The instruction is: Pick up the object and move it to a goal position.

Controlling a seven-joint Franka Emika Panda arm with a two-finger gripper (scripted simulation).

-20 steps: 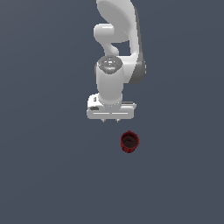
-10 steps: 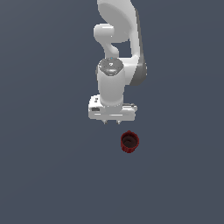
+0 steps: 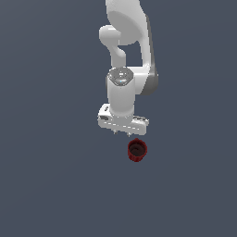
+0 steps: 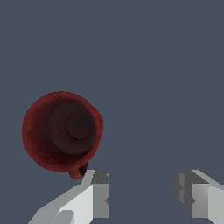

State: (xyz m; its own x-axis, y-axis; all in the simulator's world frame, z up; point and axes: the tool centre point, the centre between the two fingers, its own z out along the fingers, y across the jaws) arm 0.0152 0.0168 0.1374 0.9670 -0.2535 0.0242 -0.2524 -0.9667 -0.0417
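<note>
The object (image 3: 137, 150) is a small dark red cup with a dark hollow centre, resting on the grey floor. It fills much of the wrist view as the same red cup (image 4: 62, 130). My white gripper (image 3: 121, 134) hangs just behind it and a little toward the exterior view's left, fingertips pointing down. The wrist view shows the gripper (image 4: 142, 194) open, with a wide gap between the two fingers (image 4: 100, 197) and nothing in that gap. The cup lies outside the gap, beside one finger.
A flat dark grey-blue floor (image 3: 51, 185) spreads all around. The white arm (image 3: 129, 41) rises behind the gripper.
The gripper has come down and shifted slightly toward the exterior view's right, closer to the cup. The cup has not moved.
</note>
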